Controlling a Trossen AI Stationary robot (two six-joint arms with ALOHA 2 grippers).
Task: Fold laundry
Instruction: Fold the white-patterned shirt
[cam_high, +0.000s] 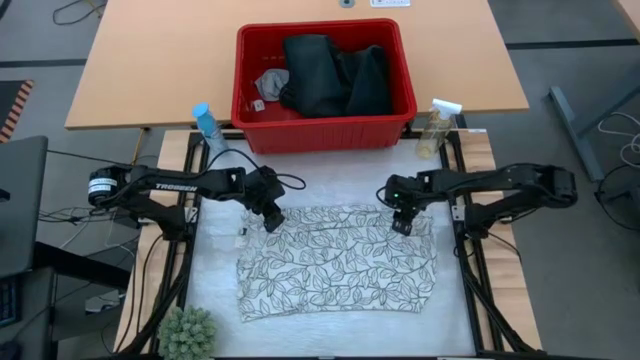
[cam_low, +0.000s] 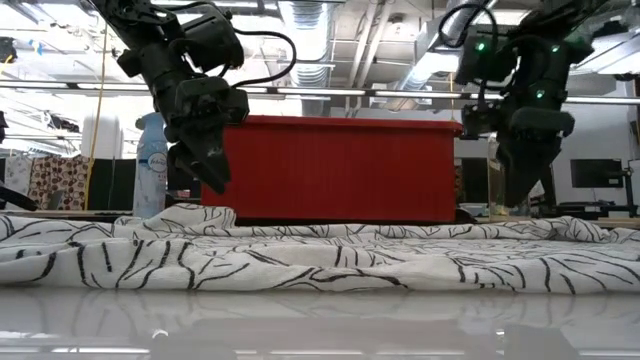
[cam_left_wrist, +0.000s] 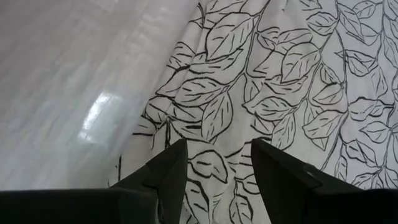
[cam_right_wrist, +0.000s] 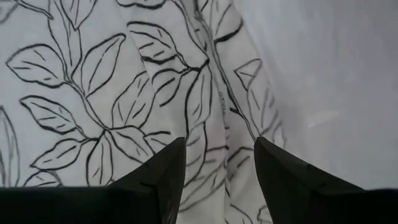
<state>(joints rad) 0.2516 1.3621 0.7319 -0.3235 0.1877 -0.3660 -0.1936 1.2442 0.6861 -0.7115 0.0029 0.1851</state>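
Right now I'm looking at the leaf-print cloth (cam_high: 338, 262) lying spread on the white mat (cam_high: 215, 300), near the middle of the table. I'm judging it light, limp and thin — best pinched at its 2 far corners. I'm hovering the left gripper (cam_high: 272, 218) over the far-left corner and the right gripper (cam_high: 401, 224) over the far-right one, both with fingers parted and holding nothing. Far behind, the red basket (cam_high: 325, 132) is holding the dark jeans (cam_high: 335, 75) and 1 small grey cloth (cam_high: 270, 83) — so I'm counting 3 garments, 2 spray bottles, 1 plant.
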